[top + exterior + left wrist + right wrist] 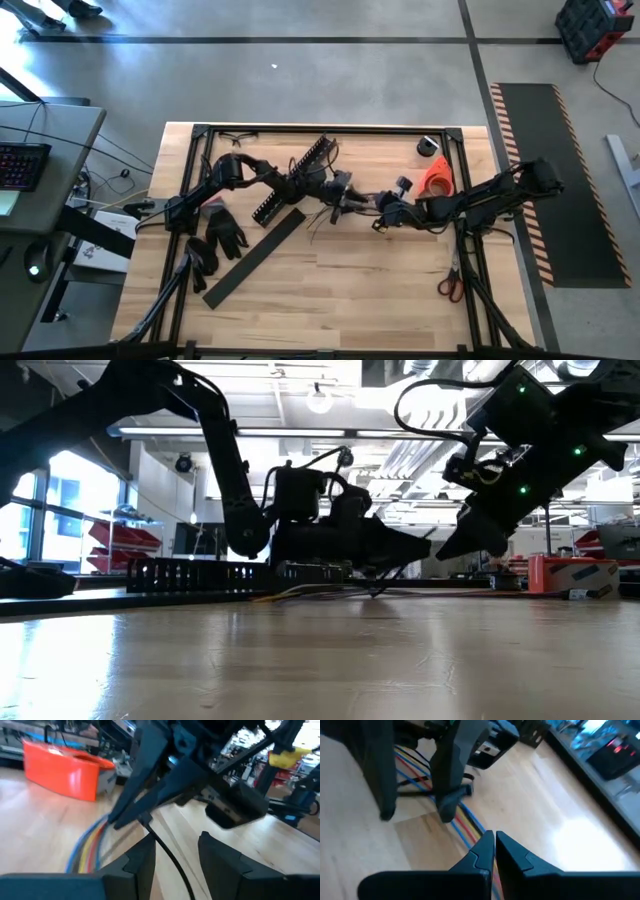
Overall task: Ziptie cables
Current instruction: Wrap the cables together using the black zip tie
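Note:
The cables are a thin bundle of blue, red and yellow wires [422, 779], lying on the wood near the table's middle [362, 206]. My left gripper [176, 862] is open. In the right wrist view, its two fingers [449, 780] stand on either side of the bundle. A thin black strand [167, 852] runs between them, and I cannot tell whether it touches them. My right gripper [494, 846] comes from the table's right and is shut above the bundle, just right of the left gripper [342, 196]. My right gripper is shut above the cables where the bundle [476, 827] runs in under its fingertips. It slants down from the table's right, with the fingers above the wires. In the left wrist view its shut tips [116, 822] are in front of the wires. The bundle rests on the wood.
A black slotted channel [296, 178] and a flat black strip [255, 258] lie left of centre, with black gloves [224, 232] beside them. An orange object [437, 178] sits to the right and red-handled scissors [450, 286] near the right edge. A black frame [320, 128] rims the table.

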